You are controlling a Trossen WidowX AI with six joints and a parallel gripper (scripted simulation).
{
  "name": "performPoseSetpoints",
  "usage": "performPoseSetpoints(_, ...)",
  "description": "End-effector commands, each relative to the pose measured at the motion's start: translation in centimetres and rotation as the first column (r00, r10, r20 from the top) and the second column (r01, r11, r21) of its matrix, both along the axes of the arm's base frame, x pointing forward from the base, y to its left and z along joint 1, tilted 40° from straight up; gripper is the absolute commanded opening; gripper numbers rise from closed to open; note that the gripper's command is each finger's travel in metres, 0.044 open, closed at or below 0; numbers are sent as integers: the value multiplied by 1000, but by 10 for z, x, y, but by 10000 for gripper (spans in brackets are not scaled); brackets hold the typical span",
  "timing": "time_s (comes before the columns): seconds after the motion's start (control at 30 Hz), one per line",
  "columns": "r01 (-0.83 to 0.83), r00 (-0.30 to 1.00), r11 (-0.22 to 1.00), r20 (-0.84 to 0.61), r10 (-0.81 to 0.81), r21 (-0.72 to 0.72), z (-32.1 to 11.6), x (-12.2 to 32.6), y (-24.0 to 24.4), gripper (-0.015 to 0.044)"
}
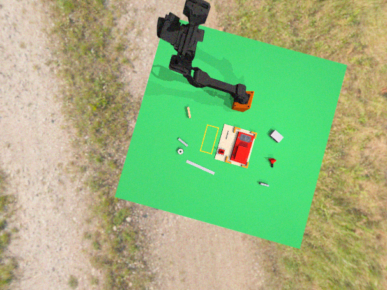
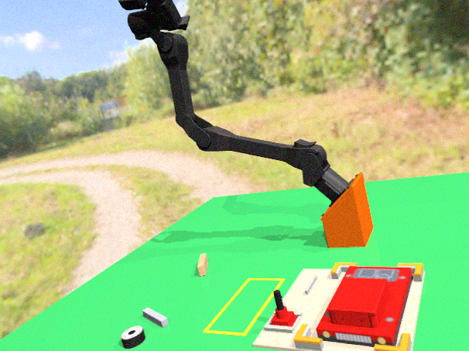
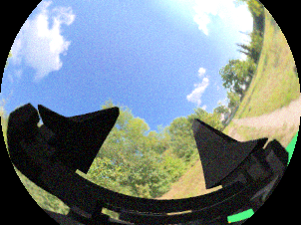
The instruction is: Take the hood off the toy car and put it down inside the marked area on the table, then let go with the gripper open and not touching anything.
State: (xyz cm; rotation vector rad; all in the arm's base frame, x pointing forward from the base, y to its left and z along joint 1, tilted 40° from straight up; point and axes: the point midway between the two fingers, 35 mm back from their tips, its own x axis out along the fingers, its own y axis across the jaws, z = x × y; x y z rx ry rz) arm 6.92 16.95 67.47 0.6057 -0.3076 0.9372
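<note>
Top view looks straight down from afar, exterior low and close, sharing the table (image 1: pixel 290 115); wrist faces sky.

My arm (image 2: pixel 251 147) is matte black all over, built of long, slim, boxy links joined by thicker rounded joint housings. On its surface I make out no cables, screws or markings at this sharpness. Its lowest link enters an orange wedge-shaped base (image 2: pixel 348 217) with flat faces and a slanted front. In the top view the upper section looks bulkier, a cluster of blocky black housings. The gripper (image 3: pixel 155 140) is the same black: two fingers shaped like pointed, triangular wedges, mounted on a curved dark crossbar. A small bright green patch of the table shows through a gap at that bar's lower right.
</note>
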Motion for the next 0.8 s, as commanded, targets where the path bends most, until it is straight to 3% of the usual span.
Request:
performPoseSetpoints(0.0,24,1000,996,18,-23,-81,-15,-1,30,440)
performPoseSetpoints(0.27,57,998,985,0,-58,-162,-40,13,77,440)
performPoseSetpoints(0.77,130,978,896,-91,-186,-425,-133,68,164,440)
